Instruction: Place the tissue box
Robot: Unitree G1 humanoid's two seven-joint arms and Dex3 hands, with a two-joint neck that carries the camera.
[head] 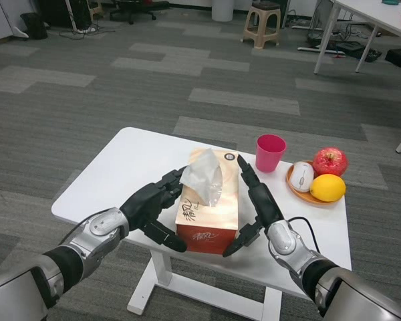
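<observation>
1. Right now the tissue box [208, 204] lies on the white table [120, 170], lengthwise away from the robot, near the table's front edge and roughly at its middle, with a white tissue [203, 177] puffed up out of the slot on top.
2. Both hands flank it: the left hand [154, 204] presses against the left long side and the right hand [257, 200] lies along the right long side, fingers stretched forward — the box is squeezed between them rather than wrapped. Whether its base has left the table I cannot tell.
3. Likely handling: thin cardboard over soft paper, so light and only moderately stiff. The long walls probably bow inward under a hard squeeze, and the printed surface looks smooth enough to slip against the black fingers [170, 184].
4. Best hold, in my judgement — flat palms low and central on the two long sides, even pressure, box kept level. Avoid the top, where the tissue would simply pull out.
5. Neighbours to mind: a pink cup [271, 152] stands just beyond the far right corner, and further right a plate [301, 194] carries a white mouse-like object [301, 176], a red apple [330, 161] and a lemon [328, 188].
</observation>
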